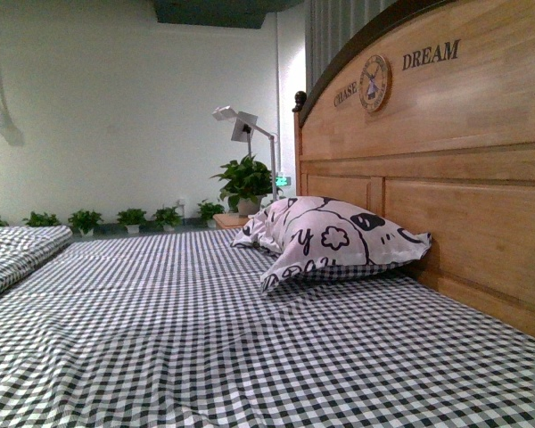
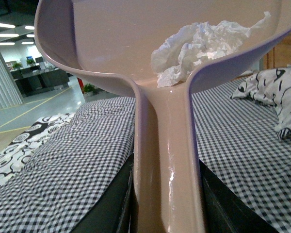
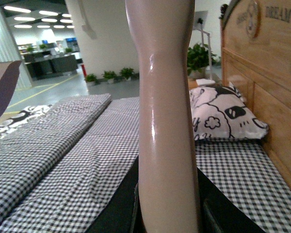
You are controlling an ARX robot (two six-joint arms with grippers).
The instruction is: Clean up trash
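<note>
We have the trash (image 2: pixel 203 48) in the dustpan (image 2: pixel 111 43). Our left claw holds its handle; next we tip it out.

Both grippers' fingertips were hidden behind pinkish handles (image 2: pixel 167 165) (image 3: pixel 167 121); the right-hand tool's head was cut off above.
</note>
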